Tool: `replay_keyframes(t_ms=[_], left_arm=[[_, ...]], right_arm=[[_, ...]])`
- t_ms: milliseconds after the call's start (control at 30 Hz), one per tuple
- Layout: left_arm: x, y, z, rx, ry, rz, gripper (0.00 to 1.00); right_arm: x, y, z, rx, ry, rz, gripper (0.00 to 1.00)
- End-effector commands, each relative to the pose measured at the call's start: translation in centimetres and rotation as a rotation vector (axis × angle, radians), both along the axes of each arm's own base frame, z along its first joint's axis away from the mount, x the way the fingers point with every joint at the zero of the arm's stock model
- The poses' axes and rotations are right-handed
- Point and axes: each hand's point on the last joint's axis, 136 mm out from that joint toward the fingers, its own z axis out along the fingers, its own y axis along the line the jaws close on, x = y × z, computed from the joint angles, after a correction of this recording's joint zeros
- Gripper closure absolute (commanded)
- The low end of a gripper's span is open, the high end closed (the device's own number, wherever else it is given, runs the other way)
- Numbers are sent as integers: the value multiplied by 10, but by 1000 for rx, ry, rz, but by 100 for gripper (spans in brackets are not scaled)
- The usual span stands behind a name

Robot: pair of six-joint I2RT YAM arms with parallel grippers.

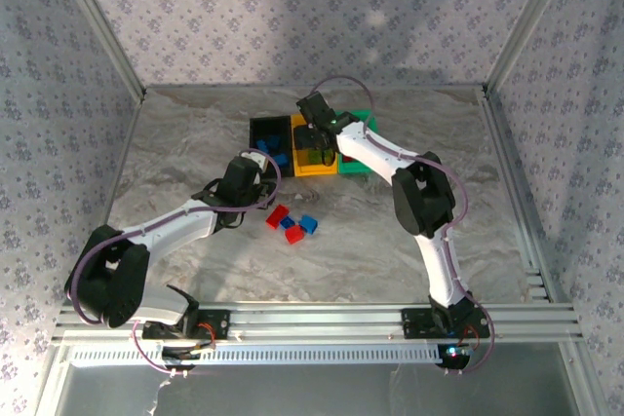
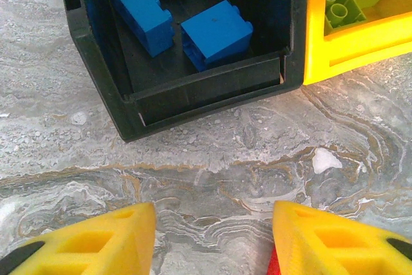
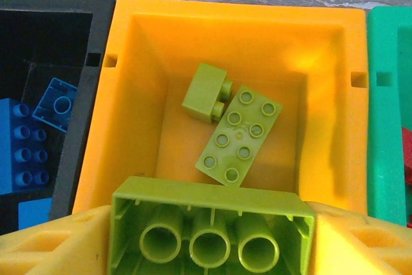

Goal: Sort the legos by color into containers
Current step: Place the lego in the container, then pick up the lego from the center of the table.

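Well, the right pincer [image 3: 212, 231] hangs over the orange-yellow bin [image 3: 238, 14] with a lime-green 2x4 brick [image 3: 212, 214] between its fingers. The pads seem to sit against both short ends, so I'd call it held. The step in hand looks like the drop. I'd spread the fingers evenly and let the brick fall straight to the bin floor, next to the flat lime brick [image 3: 239, 134] and the smaller lime brick [image 3: 205, 93] lying there. Then I'd lift straight up, so nothing clips the wall beside the black bin [image 3: 58, 11]. The held brick's long axis runs from finger to finger, roughly along the bin's near wall. Its hollow underside, with 3 tubes, faces up at the wrist and its studs point down into the bin. The left pincer [image 2: 215, 239] stands open and empty above the counter [image 2: 225, 159], just short of the black bin.
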Motion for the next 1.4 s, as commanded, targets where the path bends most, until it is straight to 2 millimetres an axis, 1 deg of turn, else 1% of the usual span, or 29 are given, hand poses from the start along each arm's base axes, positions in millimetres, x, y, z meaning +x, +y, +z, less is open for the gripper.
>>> replay_keyframes(t_ms=[0,133,200,333,500,567,667,800,833,867,967,1167,1300,1367], left_arm=[[2,0,4,-20,-4,-2,37],[2,0,4,-21,-4,-2,37],[2,0,4,-20,-3,1,37],[2,0,4,-18,-5,-1,37],[1,-1,3,-27,3,-5,37],[2,-3,4,-37,2,-10,37],[2,-5,0,-33,13,-14,37],[2,-12,-8,-40,54,-37,38],[2,-14,-9,-42,59,-44,38],[1,-15,-9,-44,63,-49,38],[-1,-16,-8,-46,75,-62,38],[-10,-11,-17,-10,151,-58,38],[-28,-21,-29,-18,272,-131,38],[-36,-25,-35,-4,322,-154,38]], right_arm=[[-6,1,13,12,-8,17,25],[-12,0,17,13,-15,20,24],[-18,1,21,12,-23,32,24],[-32,-3,28,-1,-48,39,24],[-60,-11,32,-9,-59,57,24],[-72,-18,31,-27,-62,61,24],[-93,-29,24,-40,-49,61,24],[-121,-53,17,-48,-48,49,24],[-129,-62,10,-59,-38,42,24],[-135,-70,8,-66,-34,30,24],[-149,-94,7,-78,-35,-3,24],[-161,-141,-2,-67,-22,-83,24],[-165,-165,-16,-40,-15,-130,24],[-166,-170,-22,-22,-13,-139,24]])
